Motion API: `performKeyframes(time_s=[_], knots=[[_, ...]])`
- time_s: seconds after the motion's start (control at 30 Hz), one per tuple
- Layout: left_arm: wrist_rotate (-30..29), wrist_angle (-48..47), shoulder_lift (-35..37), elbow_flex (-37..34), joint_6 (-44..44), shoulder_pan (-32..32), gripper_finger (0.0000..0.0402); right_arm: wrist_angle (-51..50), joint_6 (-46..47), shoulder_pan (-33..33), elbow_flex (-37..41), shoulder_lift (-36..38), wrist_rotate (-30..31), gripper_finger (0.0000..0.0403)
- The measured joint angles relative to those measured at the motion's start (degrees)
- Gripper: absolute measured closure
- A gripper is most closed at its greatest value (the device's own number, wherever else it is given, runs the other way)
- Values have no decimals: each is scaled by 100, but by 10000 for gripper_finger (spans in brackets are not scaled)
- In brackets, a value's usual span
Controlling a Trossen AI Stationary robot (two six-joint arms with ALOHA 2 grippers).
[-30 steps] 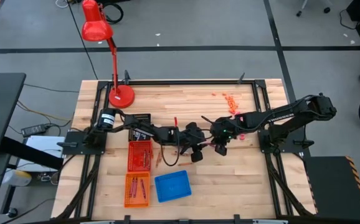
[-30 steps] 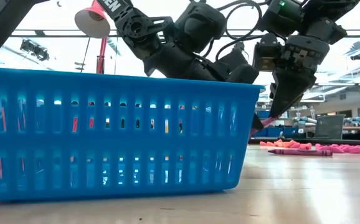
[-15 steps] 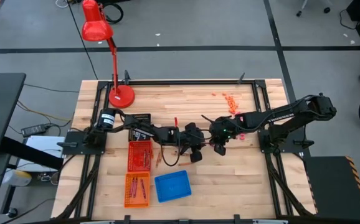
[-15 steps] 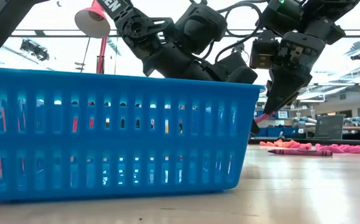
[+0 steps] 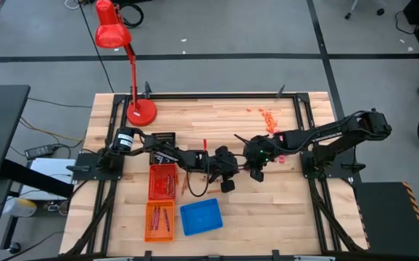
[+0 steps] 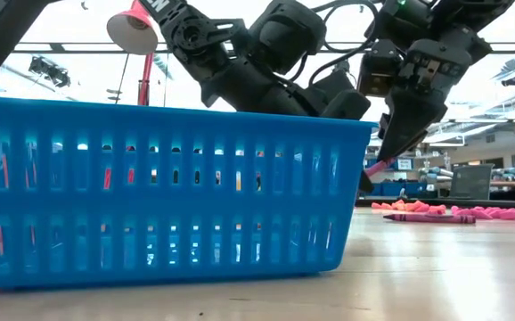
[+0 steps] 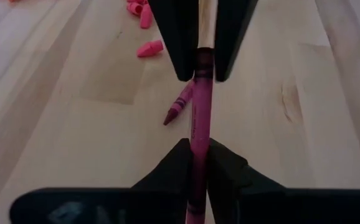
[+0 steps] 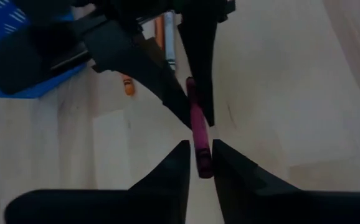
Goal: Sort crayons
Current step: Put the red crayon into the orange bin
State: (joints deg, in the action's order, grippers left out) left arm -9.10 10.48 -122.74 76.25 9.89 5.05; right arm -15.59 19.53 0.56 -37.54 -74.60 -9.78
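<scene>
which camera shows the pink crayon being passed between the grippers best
The left wrist view: the pink crayon runs full length between both grippers' fingers. The right wrist view shows a shorter stretch, the low view just its tip; the high view hides it.

I see a pale, smooth wooden table (image 5: pixel 217 116) with visible grain, a slotted glossy blue plastic basket (image 6: pixel 151 187) at the low view's left, and a paper-wrapped matt magenta crayon (image 7: pixel 198 124) between matt black fingers (image 7: pixel 174 37).

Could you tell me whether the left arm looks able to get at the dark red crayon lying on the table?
Probably not yet: the left tool is occupied with the pink crayon, while the dark red crayon lies unobstructed beyond.
</scene>
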Motion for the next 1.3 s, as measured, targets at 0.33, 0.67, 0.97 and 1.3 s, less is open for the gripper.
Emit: performKeyframes(time_s=[0.33, 0.67, 0.97, 1.3], knots=[[513, -591, 179, -8, 907, -4, 359, -70, 42, -525, 0, 578, -536, 255], [941, -2292, 1226, -7, 2077, -12, 358, -414, -59, -1216, 0, 1675, -48, 249], [961, -3915, 2473, -2, 4737, 86, 357, -496, -70, -1463, 2, 1704, -45, 249], [1315, -5247, 2813, -2, 6895, 1059, 356, -287, -182, -1445, 3, 1562, -77, 249]])
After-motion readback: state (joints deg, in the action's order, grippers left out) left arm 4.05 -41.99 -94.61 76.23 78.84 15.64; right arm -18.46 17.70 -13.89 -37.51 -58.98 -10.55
